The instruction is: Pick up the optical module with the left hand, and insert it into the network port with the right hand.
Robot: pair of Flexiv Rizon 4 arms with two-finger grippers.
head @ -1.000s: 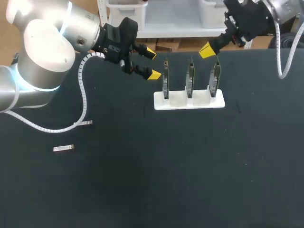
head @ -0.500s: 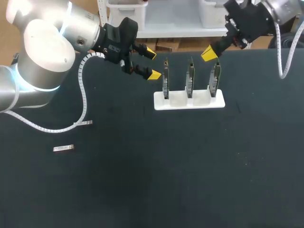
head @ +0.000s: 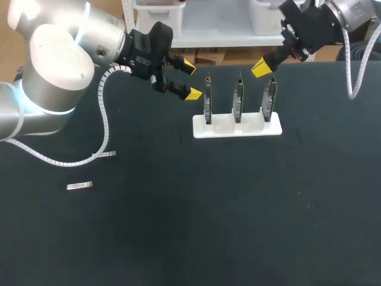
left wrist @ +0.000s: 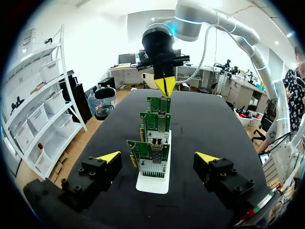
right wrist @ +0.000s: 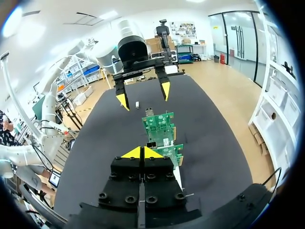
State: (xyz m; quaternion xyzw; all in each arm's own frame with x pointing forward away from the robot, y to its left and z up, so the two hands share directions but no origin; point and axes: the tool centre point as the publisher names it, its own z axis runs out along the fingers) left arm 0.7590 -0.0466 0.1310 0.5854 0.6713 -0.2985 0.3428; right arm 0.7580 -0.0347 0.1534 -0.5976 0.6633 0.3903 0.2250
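Head view: left gripper [head: 190,79] stands with jaws spread wide and empty, hovering just beside the end card [head: 208,102] of the rack [head: 237,127]. Right gripper [head: 262,67] has its tips pressed together on nothing, above the rack's other end. Module [head: 79,186] lies flat on the table [head: 196,232], well apart from both, back toward the left arm's base, long axis across the view. Left arm is judged nearer.
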